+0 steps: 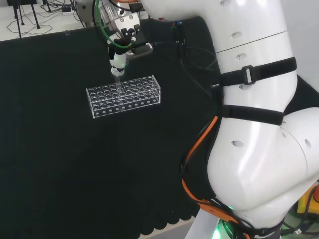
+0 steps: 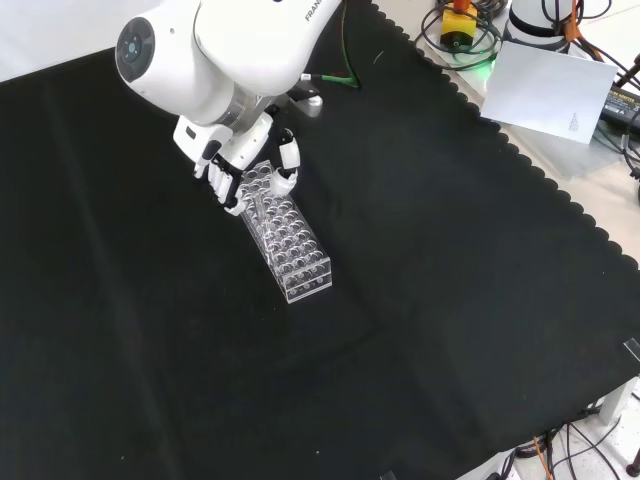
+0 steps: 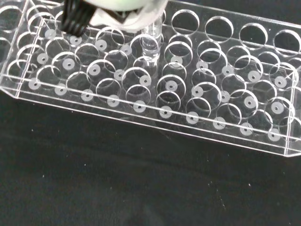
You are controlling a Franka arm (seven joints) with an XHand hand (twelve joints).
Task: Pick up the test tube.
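Over the rack (image 2: 292,243), the hand (image 2: 243,172) hides the test tube's (image 3: 151,44) top.

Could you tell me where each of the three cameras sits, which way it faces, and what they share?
Head view: behind and above the arm's base, facing over the white arm links toward the clear plastic test tube rack.
Front view: opposite, looking down on the black cloth; the black and white hand enters from the top.
Wrist view: at the wrist, facing down past the palm at the clear glass test tube.
All three share the rack.
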